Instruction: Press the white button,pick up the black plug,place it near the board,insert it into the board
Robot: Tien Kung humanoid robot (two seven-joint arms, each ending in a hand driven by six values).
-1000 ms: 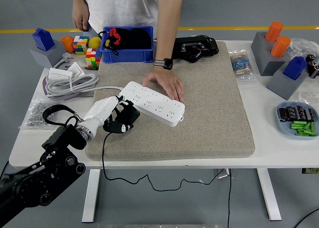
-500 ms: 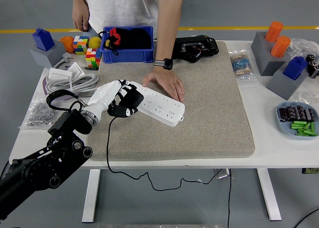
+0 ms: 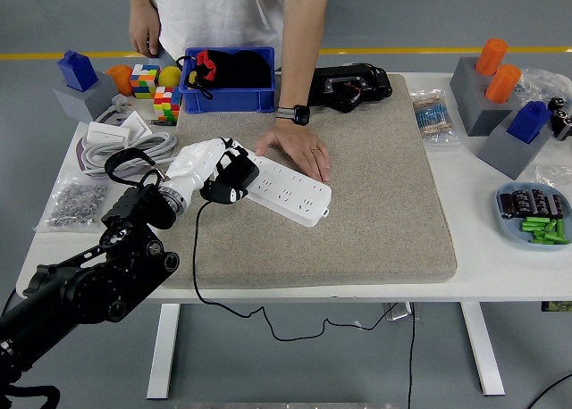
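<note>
A white power strip (image 3: 284, 189) lies slantwise on the beige mat (image 3: 375, 204). My left hand (image 3: 221, 172), white with black fingers, is shut on the black plug (image 3: 225, 188) and holds it over the strip's left end. The plug's black cord (image 3: 192, 248) hangs down past the table's near edge. A person's hand (image 3: 299, 150) rests flat on the strip's far edge and holds it still. The white button is hidden under my hand. My right arm is out of sight.
A blue bin (image 3: 229, 79) and a black device (image 3: 350, 86) sit at the back. Coiled grey cable with a white adapter (image 3: 125, 141), colour cubes (image 3: 152, 87) and a bag of screws (image 3: 76, 204) lie at left. Grey blocks (image 3: 500, 96) and a parts dish (image 3: 534, 214) stand right.
My left hand rose with the black plug and moved up and right, from the mat's front left to over the strip's left end. The person's hand stayed put.
</note>
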